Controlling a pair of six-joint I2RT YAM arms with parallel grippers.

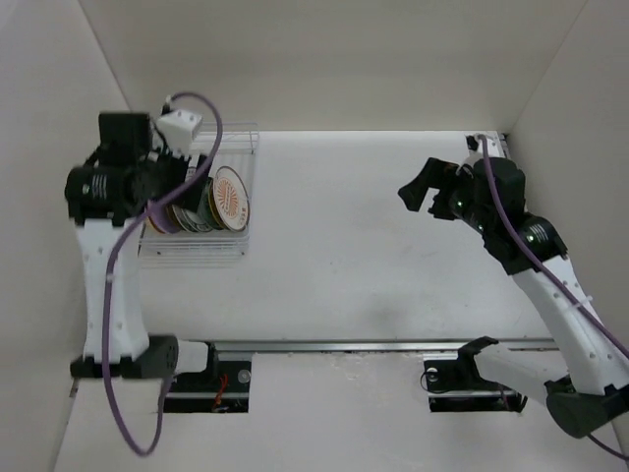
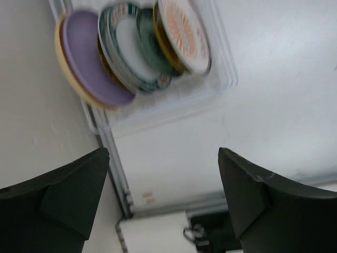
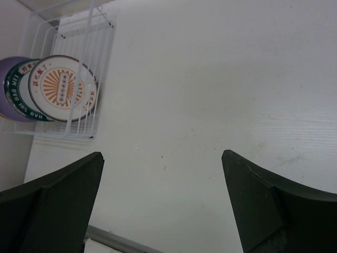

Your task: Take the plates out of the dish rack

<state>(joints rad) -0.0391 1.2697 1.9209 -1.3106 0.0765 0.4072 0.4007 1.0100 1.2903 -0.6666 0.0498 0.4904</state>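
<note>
Both arms have white links and round black joints. A purple cable (image 1: 201,96) loops off the left arm (image 1: 98,275), a second purple cable (image 1: 506,231) off the right arm (image 1: 570,305). The fingers (image 2: 68,195) are matt black wedges. Black bases sit beside the metal rail (image 1: 373,345).

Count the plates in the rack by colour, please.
Tan plate with purple side: 1
White plate with teal rim: 1
Teal plate: 1
Mustard plate: 1
White plate with orange sunburst: 1
Total: 5

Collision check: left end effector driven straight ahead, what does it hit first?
Likely bare table beside the rack; the plates lie off that line. Blurred, so depth is unsure.
</note>
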